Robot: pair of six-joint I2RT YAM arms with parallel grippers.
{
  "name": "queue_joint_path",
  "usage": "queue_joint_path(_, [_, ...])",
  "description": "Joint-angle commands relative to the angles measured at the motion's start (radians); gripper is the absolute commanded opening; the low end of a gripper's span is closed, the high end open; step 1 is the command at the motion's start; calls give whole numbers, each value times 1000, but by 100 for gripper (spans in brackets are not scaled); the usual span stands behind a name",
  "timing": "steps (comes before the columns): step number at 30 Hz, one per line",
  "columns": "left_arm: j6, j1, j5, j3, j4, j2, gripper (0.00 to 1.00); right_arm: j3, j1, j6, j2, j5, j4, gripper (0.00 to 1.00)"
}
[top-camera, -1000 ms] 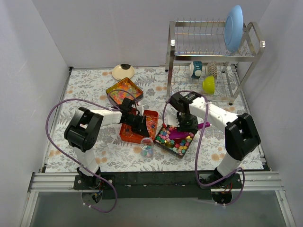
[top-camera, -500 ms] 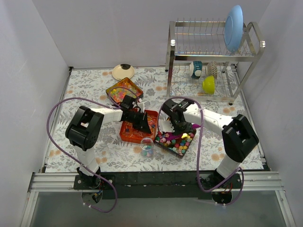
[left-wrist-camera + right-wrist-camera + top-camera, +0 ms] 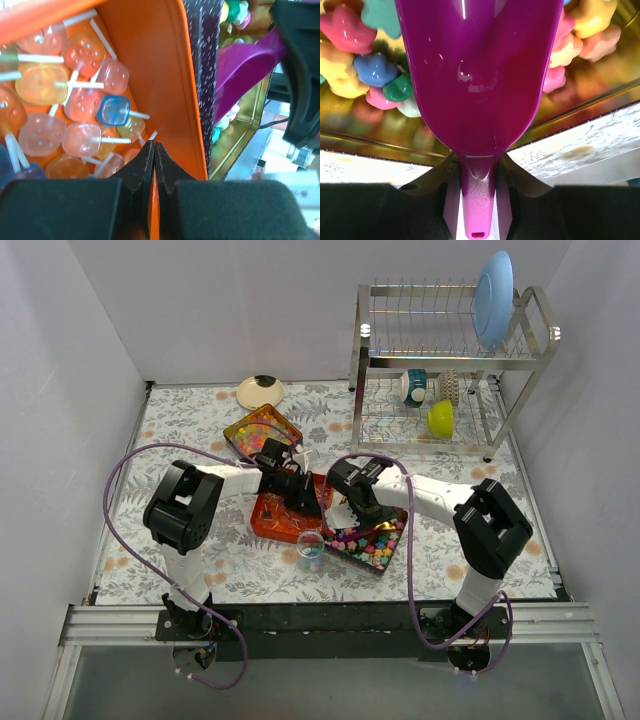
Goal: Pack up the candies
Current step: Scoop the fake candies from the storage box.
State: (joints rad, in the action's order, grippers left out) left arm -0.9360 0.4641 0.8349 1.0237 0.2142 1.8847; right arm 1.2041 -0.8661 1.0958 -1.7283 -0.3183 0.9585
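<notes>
The right tool (image 3: 479, 164) is clamped on the purple scoop (image 3: 475, 75) handle; pastel candies (image 3: 375, 70) lie just ahead, under its bowl; the left tool (image 3: 152, 160) is pinched together on the orange tin (image 3: 172, 75) wall.

Orange tray (image 3: 268, 525), tin (image 3: 392, 552) of candies (image 3: 362, 537), cup (image 3: 311, 550) crowd centre; dish rack (image 3: 452, 358) blocks far right; left mat (image 3: 180, 430) open
</notes>
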Motion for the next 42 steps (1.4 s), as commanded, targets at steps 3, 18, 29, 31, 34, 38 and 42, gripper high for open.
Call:
queue_joint_path(3, [-14,1,36,45,-22,-1,0,69,-19,-48,-37,112,-27,1])
queue_joint_path(18, [9,-36,33,84,10,-6,0,-109,53,-172,81,435,-168,1])
queue_joint_path(29, [147,-85,84,245,221,-52,27,-250,168,-114,242,620,-270,1])
queue_joint_path(31, [184,-88,79,283,260,-58,38,-256,199,-100,268,665,-265,1])
queue_joint_path(34, [206,-104,61,334,336,-62,45,-287,234,-76,317,726,-285,1])
queue_joint_path(38, [249,-143,24,374,402,-72,48,-342,249,-76,360,751,-319,1])
queue_joint_path(42, [299,-199,-2,426,451,-73,50,-393,265,-80,414,766,-326,1])
